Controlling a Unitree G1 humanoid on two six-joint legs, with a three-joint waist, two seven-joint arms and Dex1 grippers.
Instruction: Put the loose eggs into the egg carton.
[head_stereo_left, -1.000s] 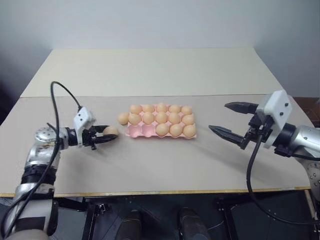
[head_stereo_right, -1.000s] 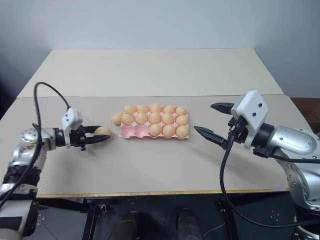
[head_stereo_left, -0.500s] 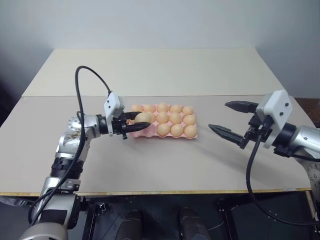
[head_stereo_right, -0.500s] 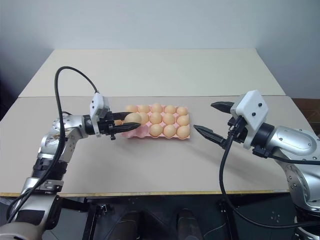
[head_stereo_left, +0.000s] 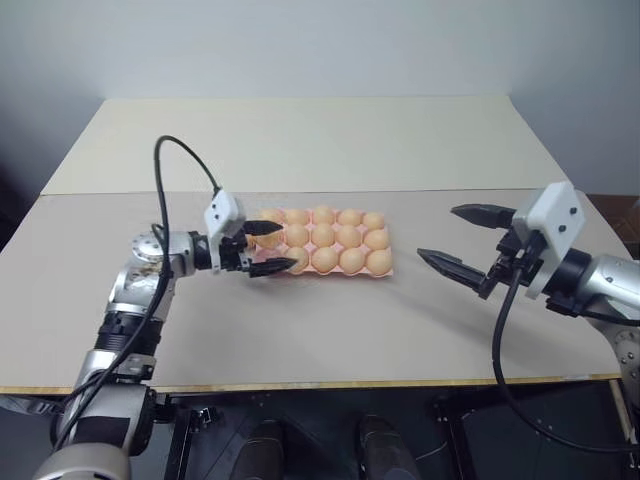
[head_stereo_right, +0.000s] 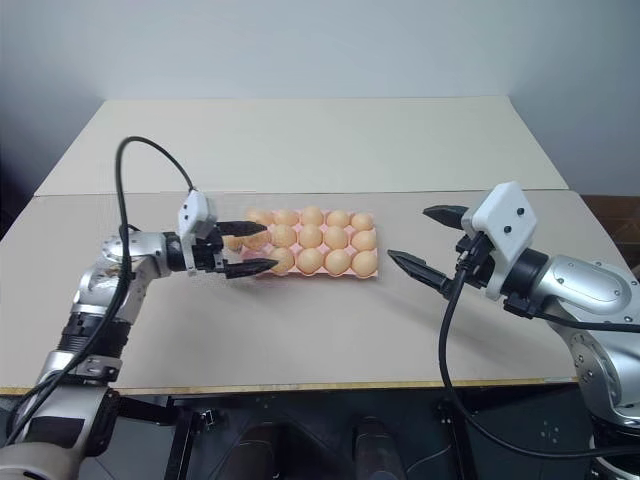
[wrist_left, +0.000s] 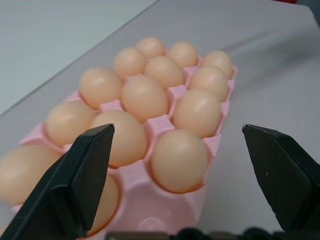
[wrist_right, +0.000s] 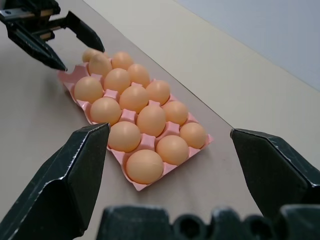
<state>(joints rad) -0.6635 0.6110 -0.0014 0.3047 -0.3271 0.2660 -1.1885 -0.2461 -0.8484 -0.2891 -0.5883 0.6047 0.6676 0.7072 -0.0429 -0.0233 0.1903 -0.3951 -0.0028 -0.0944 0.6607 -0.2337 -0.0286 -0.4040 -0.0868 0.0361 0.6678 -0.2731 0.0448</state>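
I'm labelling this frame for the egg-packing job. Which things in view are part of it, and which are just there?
Part of the job:
- eggs, sitting in the cups
- egg carton, pink
- left gripper, open at the carton's left end
- right gripper, open, off to the carton's right

Just there:
- table

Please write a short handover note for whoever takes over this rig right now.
Left gripper: open, empty, at the left end of the egg carton.
Right gripper: open, empty, hanging off the carton's right end.
Done: fourteen eggs sit in cups.
Left: one loose egg lies on the table just beyond the carton's left end; the near corner cup at that end is the only empty one. Probably a left-arm pick.
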